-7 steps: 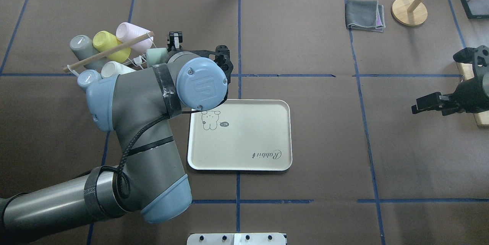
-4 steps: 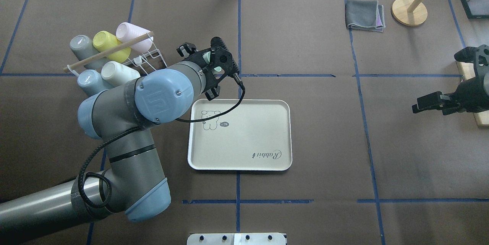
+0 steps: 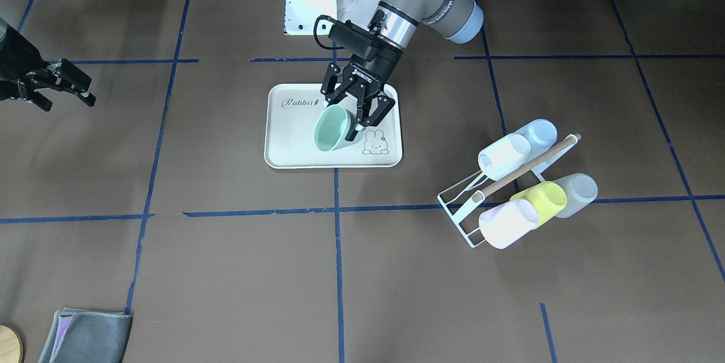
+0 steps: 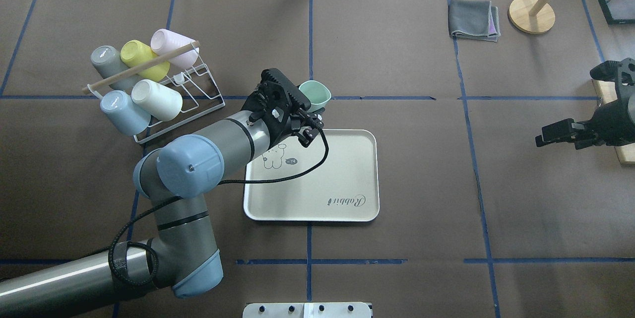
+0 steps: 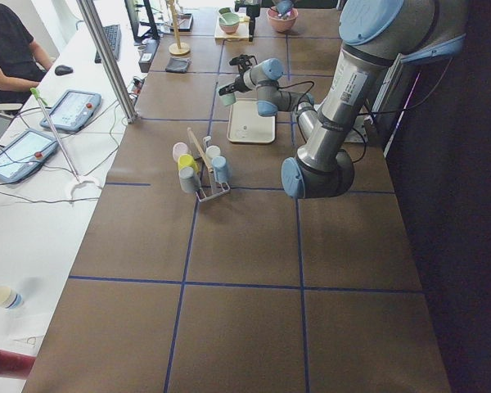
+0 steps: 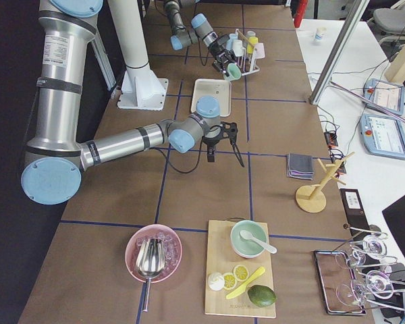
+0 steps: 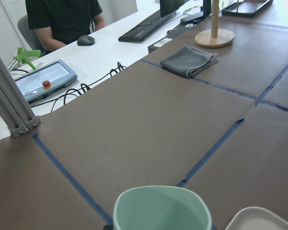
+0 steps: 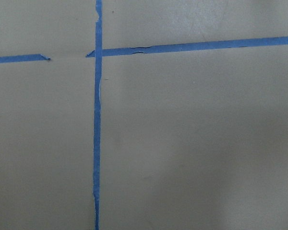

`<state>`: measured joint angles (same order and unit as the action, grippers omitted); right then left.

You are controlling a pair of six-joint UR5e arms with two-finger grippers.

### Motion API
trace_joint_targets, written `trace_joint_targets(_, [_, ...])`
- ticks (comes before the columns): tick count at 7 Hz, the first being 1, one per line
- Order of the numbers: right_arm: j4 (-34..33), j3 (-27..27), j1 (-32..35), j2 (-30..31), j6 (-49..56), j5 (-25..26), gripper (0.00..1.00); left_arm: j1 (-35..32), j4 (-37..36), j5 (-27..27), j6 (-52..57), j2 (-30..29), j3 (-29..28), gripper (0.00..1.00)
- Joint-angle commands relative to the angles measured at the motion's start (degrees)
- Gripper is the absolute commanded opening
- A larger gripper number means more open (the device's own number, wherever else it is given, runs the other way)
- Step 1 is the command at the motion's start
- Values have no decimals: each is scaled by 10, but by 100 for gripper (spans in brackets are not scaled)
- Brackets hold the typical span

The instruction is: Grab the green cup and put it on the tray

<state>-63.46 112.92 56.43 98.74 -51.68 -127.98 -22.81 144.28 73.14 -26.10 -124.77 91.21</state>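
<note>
Mint-green plastic catches the eye first: the green cup (image 3: 330,132) is clamped in the left end effector (image 3: 345,119), a finger on each side of its wall and the jaws closed only to the cup's width. The rim looks squeezed a little out of round. The cup is off the tabletop (image 4: 421,219), tipped so its open mouth can be seen from across the table. The wrist camera looks over the rim into the hollow.

The tray (image 3: 286,150) lies below the end effector. From across the table the cup shows over the tray's middle, near the rabbit drawing. From overhead it shows past the tray's far edge. So it hangs in the air above the tray, and as far as I can tell it touches nothing but the fingers.

Well apart, on the left end effector's left, stands a wire rack (image 3: 461,218) with a wooden rod across it and five other cups lying on it.

The right end effector (image 3: 67,97) hovers far off on the opposite side, well clear of the tray, its fingers parted with nothing between them. Its own camera shows only brown tabletop crossed by blue tape (image 8: 97,143). Farther out on that side, toward the table's far edge, lie a folded grey cloth (image 4: 474,19) and a round-based wooden stand (image 4: 531,15).
</note>
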Motion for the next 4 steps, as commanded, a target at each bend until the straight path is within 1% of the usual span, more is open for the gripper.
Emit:
trace_joint_targets(1, [0,0,0,0,0,0,100,26,154,-27,-11,0,-60,55])
trace_joint_targets(2, [1,0,1,0,0,0,100,30,194,-38,-11,3,-79,61])
trace_joint_targets(3, [1,0,3,1,-1,0,100,58,248,-92,-11,1,-110,61])
trace_joint_targets(4, [0,-2,3,0,-1,0,100,74,301,-123,-8,2,-151,61])
